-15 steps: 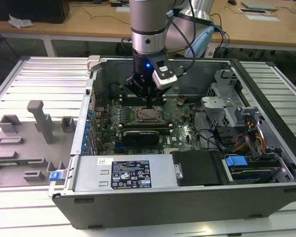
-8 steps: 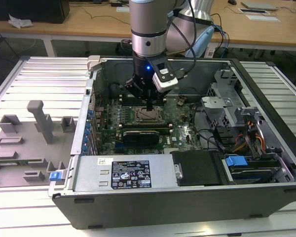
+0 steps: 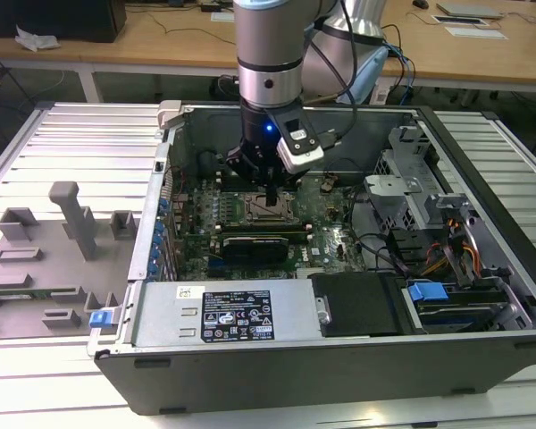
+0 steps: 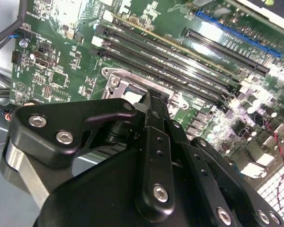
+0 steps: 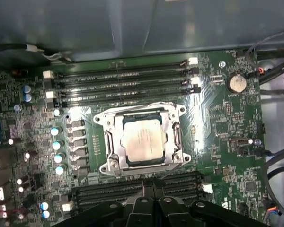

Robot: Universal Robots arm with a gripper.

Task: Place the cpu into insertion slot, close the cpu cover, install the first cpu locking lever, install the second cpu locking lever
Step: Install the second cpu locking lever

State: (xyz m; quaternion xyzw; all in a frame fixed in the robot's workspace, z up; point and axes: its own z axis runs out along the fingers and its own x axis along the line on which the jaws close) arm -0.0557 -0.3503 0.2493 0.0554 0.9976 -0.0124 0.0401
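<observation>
In the first wrist view the cpu (image 5: 143, 139), a square silver-tan chip, lies flat in the insertion slot (image 5: 102, 168) on the green motherboard. The cpu cover (image 5: 173, 137), a silver frame plate, lies down around the chip. My gripper (image 5: 149, 183) is shut with nothing between its black fingers. It hangs just beside the edge of the socket that faces the nearer memory slots. In the second wrist view the gripper (image 4: 154, 98) points at the socket's rim (image 4: 117, 81). In the exterior view the gripper (image 3: 271, 198) stands low inside the open computer case, right over the socket (image 3: 261, 211).
Long black memory slots (image 5: 123, 80) run along both sides of the socket. A coin battery (image 5: 236, 83) and cables (image 5: 274, 165) sit nearby. The case walls, a drive cage (image 3: 402, 179) and a power supply (image 3: 237, 313) ring the board. A grey fixture tray (image 3: 45, 259) lies at the exterior view's left.
</observation>
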